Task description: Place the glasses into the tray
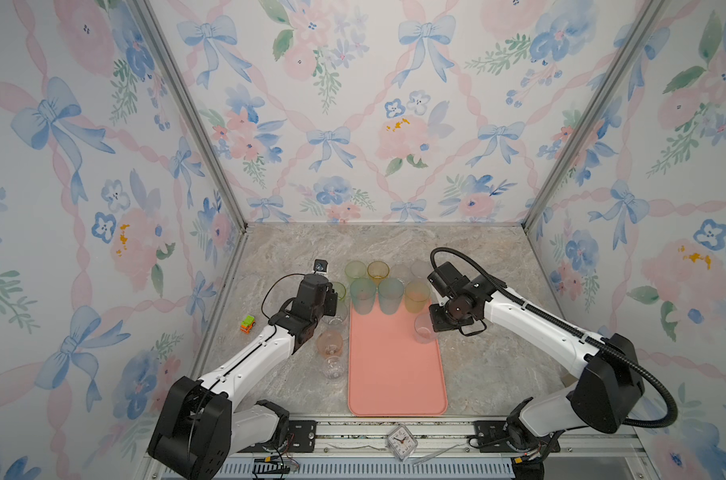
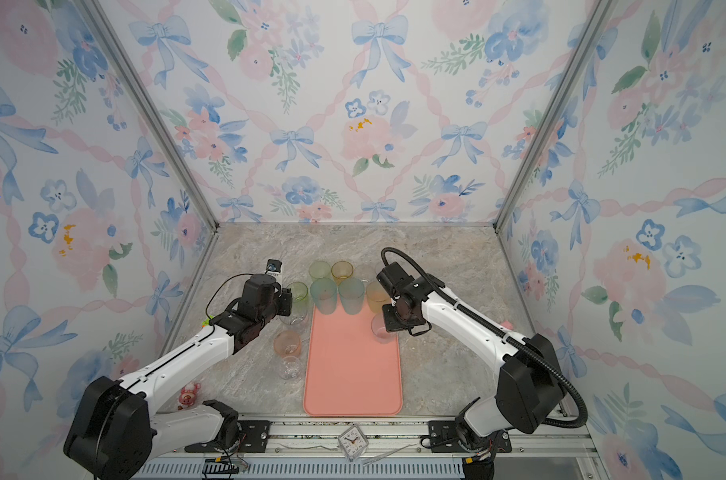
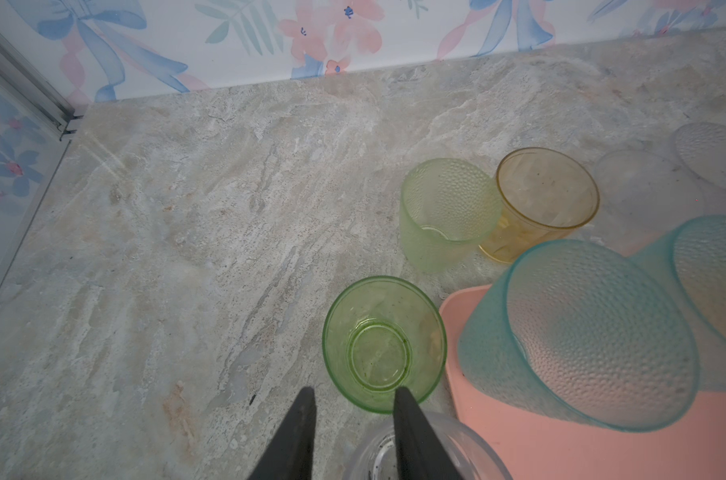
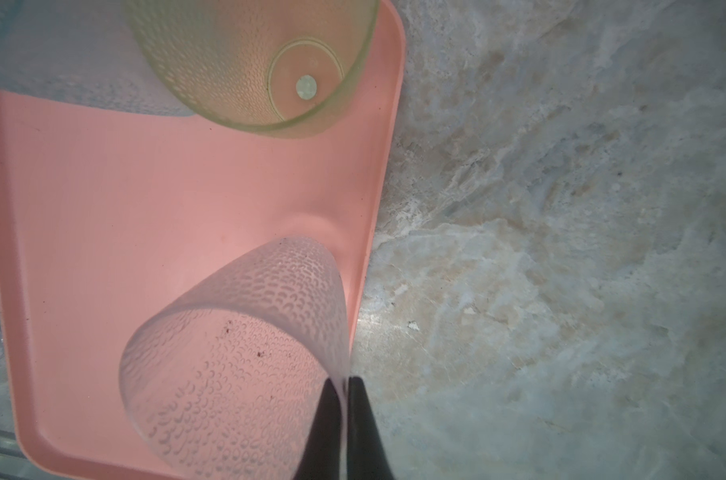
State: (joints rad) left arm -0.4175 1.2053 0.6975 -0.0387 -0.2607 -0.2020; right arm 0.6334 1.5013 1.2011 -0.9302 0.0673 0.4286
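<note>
Right claw (image 4: 348, 415): clamped on wall of frosted dimpled tumbler (image 4: 236, 365), likely keeping it upright.
Tumbler: 2 o'clock edge of salmon-pink flat rectangular tray (image 4: 145, 199).
Left claw (image 3: 353, 392): apart, astride rim of smooth clear tumbler (image 3: 465, 449), tray's 10 o'clock.

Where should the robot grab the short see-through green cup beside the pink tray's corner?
Probably by its rim, from above. The short green cup stands upright, mouth open, so one finger can slip inside and one outside the wall. Pinch the side away from the salmon-pink tray, where nothing crowds it.

Matt smooth tray (image 4: 145, 199), dimpled translucent plastic glasses (image 3: 594, 332), marbled table (image 3: 187, 249)
</note>
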